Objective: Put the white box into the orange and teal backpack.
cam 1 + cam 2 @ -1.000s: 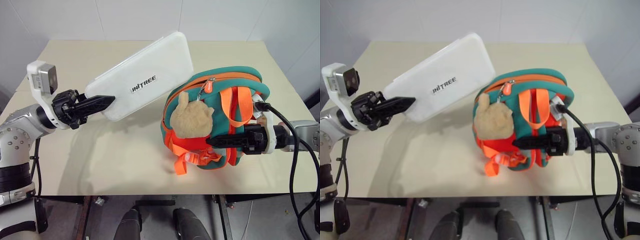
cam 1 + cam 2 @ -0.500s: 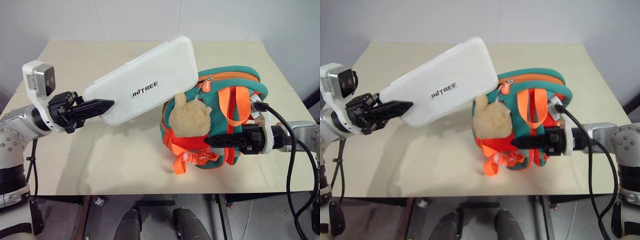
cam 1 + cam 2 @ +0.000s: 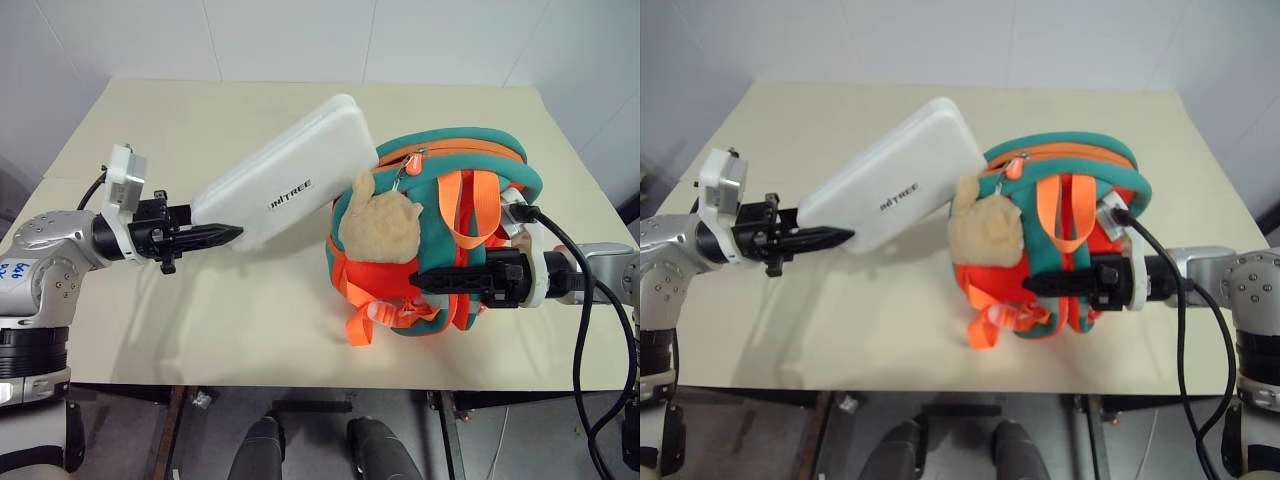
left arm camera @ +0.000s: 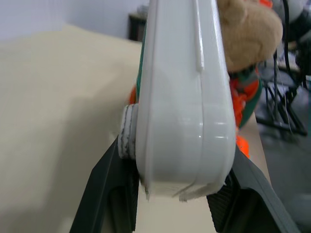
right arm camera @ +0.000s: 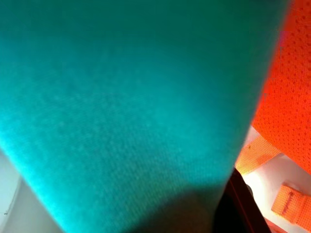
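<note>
One left gripper (image 3: pixel 215 236) clamps the white box's (image 3: pixel 290 175) near end.

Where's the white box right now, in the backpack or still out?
Still out. The white box is clamped in the left claw, its far end meeting the orange and teal backpack beside the plush toy.

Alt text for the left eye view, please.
The left gripper holds a white box by one end, its far end at the top of an orange and teal backpack on a beige table. The right gripper grips the backpack.
</note>
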